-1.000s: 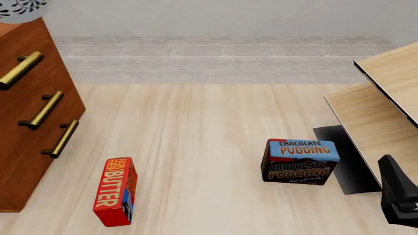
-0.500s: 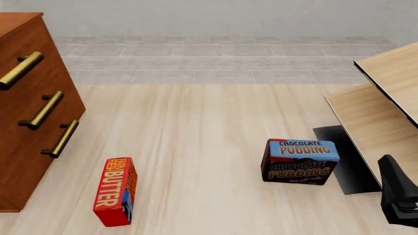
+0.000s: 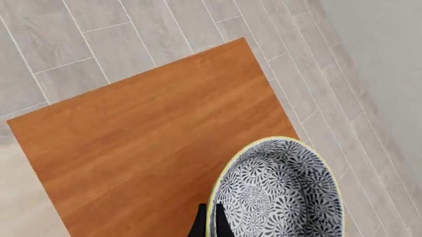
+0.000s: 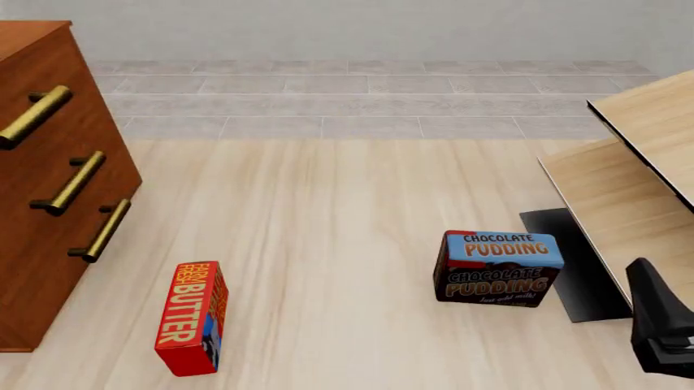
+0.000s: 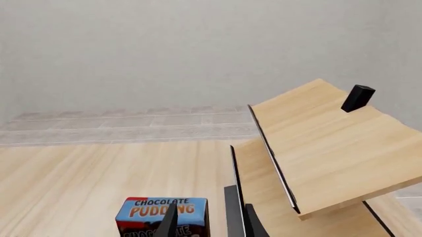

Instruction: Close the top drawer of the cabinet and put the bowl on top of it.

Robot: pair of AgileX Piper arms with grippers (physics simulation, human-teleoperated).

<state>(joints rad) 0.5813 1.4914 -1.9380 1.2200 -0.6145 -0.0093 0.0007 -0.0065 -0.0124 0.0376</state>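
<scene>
The left wrist view looks down on the flat reddish-brown top of the cabinet (image 3: 132, 133). The black-and-white patterned bowl (image 3: 280, 192) with its pale yellow rim hangs over the top's edge. My left gripper (image 3: 211, 224) is shut on the bowl's rim, one finger on each side. In the front view the cabinet (image 4: 44, 236) stands at the far left. The top drawer (image 4: 76, 81) sits flush with the two lower fronts; bowl and left gripper are out of that view. My right gripper (image 5: 211, 222) is open and holds nothing, low at the right (image 4: 661, 325).
A red butter box (image 4: 193, 317) lies on the table near the cabinet. A chocolate pudding box (image 4: 499, 266) stands just ahead of the right gripper. Pale light-wood furniture (image 4: 639, 162) with slanted panels fills the right side, with a small black block (image 5: 358, 98) on it.
Earlier the bowl showed at the front view's top left corner above the cabinet; it has since left that view. The right arm has barely moved.
</scene>
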